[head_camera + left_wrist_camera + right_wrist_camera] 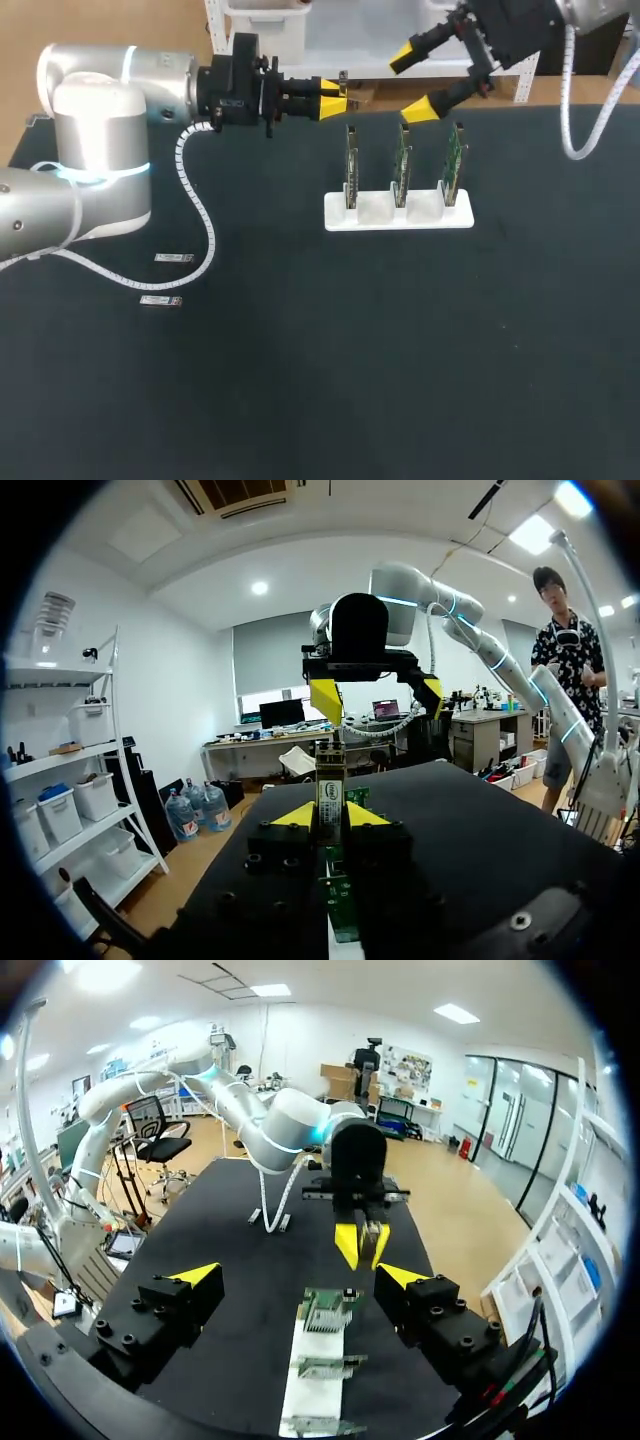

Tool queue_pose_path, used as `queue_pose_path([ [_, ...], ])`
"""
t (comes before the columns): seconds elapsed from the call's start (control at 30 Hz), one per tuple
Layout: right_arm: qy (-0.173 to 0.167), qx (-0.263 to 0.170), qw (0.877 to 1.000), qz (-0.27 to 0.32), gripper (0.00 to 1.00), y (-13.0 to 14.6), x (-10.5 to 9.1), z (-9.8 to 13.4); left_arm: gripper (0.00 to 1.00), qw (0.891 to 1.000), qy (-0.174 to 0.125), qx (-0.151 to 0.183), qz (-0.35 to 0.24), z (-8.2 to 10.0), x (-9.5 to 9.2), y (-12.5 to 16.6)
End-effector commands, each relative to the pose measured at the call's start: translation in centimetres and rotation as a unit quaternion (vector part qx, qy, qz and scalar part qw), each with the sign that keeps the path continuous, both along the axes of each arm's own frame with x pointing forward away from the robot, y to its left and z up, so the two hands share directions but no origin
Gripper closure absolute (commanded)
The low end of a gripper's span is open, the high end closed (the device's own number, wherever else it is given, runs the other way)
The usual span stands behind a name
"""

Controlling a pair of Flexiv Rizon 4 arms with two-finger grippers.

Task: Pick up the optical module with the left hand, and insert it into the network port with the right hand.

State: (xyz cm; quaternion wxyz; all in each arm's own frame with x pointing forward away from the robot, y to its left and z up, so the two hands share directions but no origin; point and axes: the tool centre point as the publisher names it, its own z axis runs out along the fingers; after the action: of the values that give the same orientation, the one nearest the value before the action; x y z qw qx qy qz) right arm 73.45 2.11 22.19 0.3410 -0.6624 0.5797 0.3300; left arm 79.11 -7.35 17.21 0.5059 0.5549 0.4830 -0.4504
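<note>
My left gripper (333,100) hangs above the table's far edge, shut on a small metal optical module (343,84) that sticks out past its yellow tips. The left wrist view shows the module (330,798) upright between the fingers. My right gripper (412,82) stands wide open just to the right of it, facing it, with nothing held. In the right wrist view, my left gripper (361,1245) is ahead of my right gripper (300,1276). Three upright green network boards (401,160) stand in a white rack (398,214) below both grippers.
Two spare modules (173,258) (160,301) lie on the black table at the left, near my left arm's white cable. The rack (312,1372) runs under my right gripper.
</note>
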Motion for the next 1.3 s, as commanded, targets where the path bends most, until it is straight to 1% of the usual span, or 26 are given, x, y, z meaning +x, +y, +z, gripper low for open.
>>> queue_pose_path([
  [0.03,-0.012,-0.004,1.000,-0.006,0.00,1.5,0.8,-0.3,1.00,1.000,0.000,0.001,-0.002,0.0,0.2,0.0],
  [0.17,-0.020,-0.010,0.999,-0.030,0.00,1.5,1.9,-0.7,1.00,1.000,0.000,0.001,-0.002,0.0,0.2,0.0],
  [0.33,-0.024,-0.012,0.999,-0.038,0.00,2.0,2.9,-0.9,1.00,1.000,0.000,0.001,-0.002,0.0,0.2,0.0],
  [0.47,-0.008,-0.006,0.999,-0.034,0.00,2.9,3.0,-0.8,1.00,1.000,0.000,0.001,-0.002,0.0,0.2,0.0],
  [0.57,-0.006,-0.004,0.999,-0.033,0.00,3.6,2.8,-0.6,1.00,1.000,0.000,0.001,-0.002,0.0,0.2,0.0],
  [0.8,-0.014,0.002,0.999,-0.030,0.00,4.7,3.3,-0.4,1.00,1.000,0.000,0.001,-0.002,0.0,0.2,0.0],
  [0.93,-0.028,0.001,0.999,-0.025,0.00,5.3,4.0,-0.3,1.00,1.000,0.000,0.001,-0.002,0.0,0.2,0.0],
  [1.07,-0.028,-0.001,0.999,-0.026,0.00,5.7,4.6,-0.4,1.00,1.000,0.000,0.001,-0.002,0.0,0.2,0.0],
  [1.3,-0.018,-0.012,1.000,-0.014,0.00,6.3,4.7,-0.9,1.00,1.000,0.000,0.001,-0.002,0.0,0.2,0.0],
])
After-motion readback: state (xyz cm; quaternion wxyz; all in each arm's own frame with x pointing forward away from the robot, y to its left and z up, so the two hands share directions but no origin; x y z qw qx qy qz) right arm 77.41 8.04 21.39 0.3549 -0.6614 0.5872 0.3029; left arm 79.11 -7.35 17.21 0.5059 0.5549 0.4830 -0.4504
